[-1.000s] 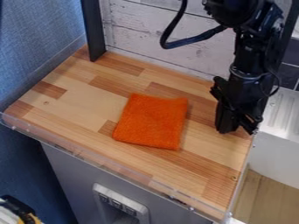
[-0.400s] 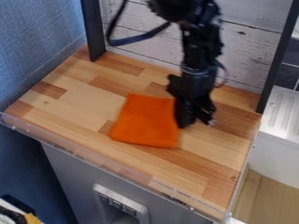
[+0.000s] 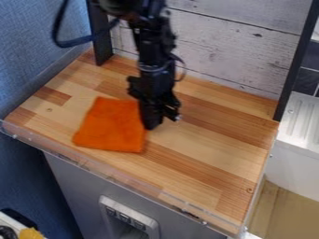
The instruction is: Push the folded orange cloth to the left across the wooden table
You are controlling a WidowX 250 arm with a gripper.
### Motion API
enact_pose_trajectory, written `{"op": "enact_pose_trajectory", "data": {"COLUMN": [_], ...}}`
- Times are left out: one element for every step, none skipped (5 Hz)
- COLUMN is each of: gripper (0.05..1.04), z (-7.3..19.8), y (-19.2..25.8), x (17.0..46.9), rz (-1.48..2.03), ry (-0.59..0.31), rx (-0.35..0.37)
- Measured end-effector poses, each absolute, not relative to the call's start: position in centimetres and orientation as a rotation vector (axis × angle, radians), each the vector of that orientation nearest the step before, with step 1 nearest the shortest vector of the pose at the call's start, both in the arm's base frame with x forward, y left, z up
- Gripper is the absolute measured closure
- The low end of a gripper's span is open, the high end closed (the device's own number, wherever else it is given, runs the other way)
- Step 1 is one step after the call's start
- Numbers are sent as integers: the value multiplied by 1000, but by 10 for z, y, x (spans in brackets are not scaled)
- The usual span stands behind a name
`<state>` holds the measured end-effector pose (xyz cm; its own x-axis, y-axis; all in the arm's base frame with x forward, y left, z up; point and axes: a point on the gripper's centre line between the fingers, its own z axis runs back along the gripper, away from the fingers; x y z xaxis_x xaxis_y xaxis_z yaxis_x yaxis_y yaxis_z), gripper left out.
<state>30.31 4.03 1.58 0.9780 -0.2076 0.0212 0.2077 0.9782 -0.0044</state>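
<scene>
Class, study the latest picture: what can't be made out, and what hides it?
All in the camera view:
- Part of the orange cloth's right edge: behind the gripper.
- Whether the two touch: lost in the gripper's dark, blurred shape.
- The wooden tabletop under the cloth: covered by it.
- The arm's upper part: cut off by the top edge.
- The yellow thing, lower left: cut off by the bottom edge.

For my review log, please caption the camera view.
End effector at the right edge of an orange cloth on a wood-patterned countertop.
</scene>
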Motion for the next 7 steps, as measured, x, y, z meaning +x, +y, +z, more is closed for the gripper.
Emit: {"op": "enact_pose_trajectory", "data": {"gripper": [1020,1020,1020,995,840,583,286], "z": [20,24,24,33,51,65,84], "y": [63,82,94,97,98,89,65], "x": [295,294,290,289,284,280,291], "rz": [-129,-68,-25,8,17,35,33], "ry": [-8,-7,-1,-17,-21,5,16], "rx": [-22,-21,-21,-11,-1,1,8]}}
